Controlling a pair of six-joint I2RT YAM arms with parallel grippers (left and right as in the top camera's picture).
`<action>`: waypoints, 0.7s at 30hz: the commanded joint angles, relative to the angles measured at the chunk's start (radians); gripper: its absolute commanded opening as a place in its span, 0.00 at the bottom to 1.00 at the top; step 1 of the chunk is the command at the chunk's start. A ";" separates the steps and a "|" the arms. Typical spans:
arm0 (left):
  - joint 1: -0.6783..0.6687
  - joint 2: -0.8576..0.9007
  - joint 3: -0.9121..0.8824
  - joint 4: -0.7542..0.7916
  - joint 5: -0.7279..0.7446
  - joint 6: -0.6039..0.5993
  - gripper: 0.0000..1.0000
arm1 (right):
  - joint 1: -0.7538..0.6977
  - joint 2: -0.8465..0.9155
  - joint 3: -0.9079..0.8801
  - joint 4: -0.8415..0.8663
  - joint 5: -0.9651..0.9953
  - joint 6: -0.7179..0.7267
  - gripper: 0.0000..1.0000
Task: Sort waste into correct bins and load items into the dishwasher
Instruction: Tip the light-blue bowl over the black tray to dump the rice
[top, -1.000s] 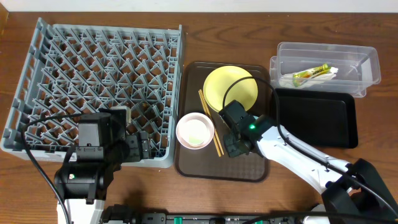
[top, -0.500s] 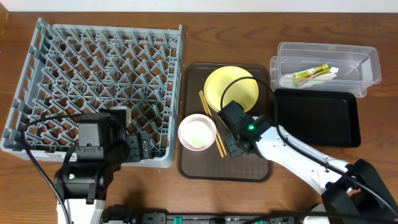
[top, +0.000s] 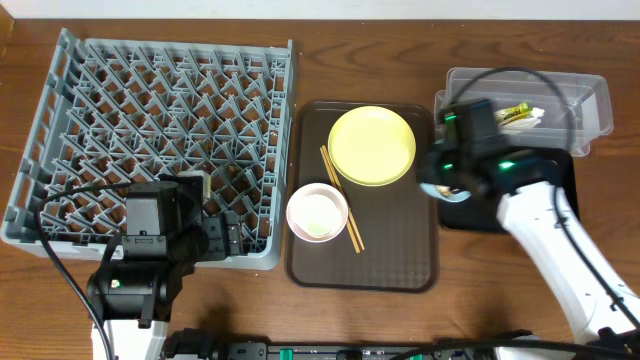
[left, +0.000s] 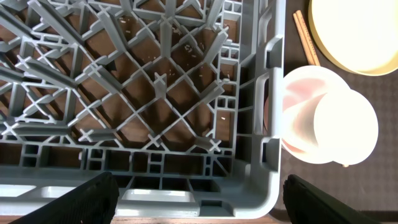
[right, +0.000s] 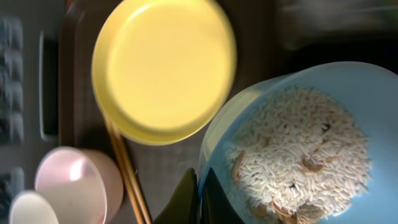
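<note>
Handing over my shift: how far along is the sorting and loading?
Done: wrapper and napkin lie in the clear tub. In hand: right fingers grip the light-blue bowl of rice by the black tray. Left: plate, white bowl, cup, chopsticks on the brown tray; rack shows no dishes.

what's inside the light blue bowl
Whitish rice-like food scraps, with a few tan curled bits, lie in the light-blue bowl. They cover its bottom, so anything beneath them cannot be seen.
</note>
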 joint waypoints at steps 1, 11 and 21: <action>0.004 -0.003 0.022 -0.002 0.009 -0.010 0.88 | -0.144 -0.012 -0.031 0.010 -0.198 -0.019 0.01; 0.004 -0.003 0.022 -0.002 0.009 -0.010 0.88 | -0.492 -0.003 -0.209 0.169 -0.595 -0.052 0.01; 0.004 -0.003 0.022 -0.002 0.009 -0.010 0.88 | -0.734 0.135 -0.257 0.331 -1.067 -0.028 0.01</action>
